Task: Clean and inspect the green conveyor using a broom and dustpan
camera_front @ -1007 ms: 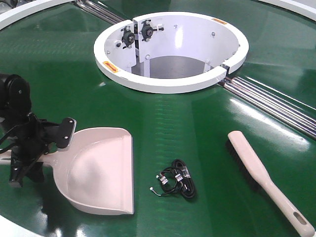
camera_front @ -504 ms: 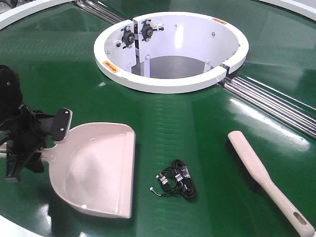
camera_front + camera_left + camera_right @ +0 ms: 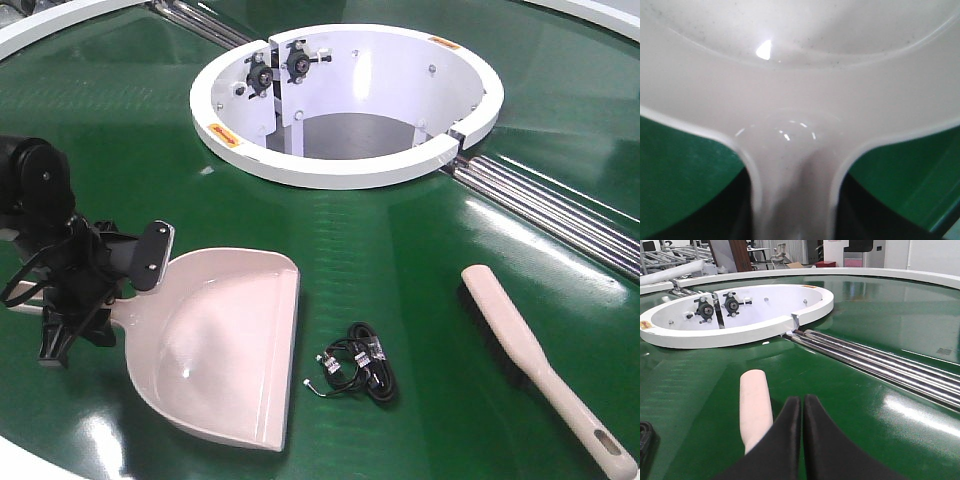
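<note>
Cream dustpan (image 3: 215,350) in left hand (image 3: 118,290), on green conveyor (image 3: 400,250)

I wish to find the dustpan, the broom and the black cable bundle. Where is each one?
dustpan (image 3: 215,350), exterior front-facing view, on the inner floor of the pan.
broom (image 3: 508,325), exterior front-facing view, on the flat back of its head.
black cable bundle (image 3: 362,365), exterior front-facing view, on the coiled middle.

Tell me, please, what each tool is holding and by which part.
The left tool grips the dustpan by its handle, close to the scoop. The right tool is shut on nothing.
</note>
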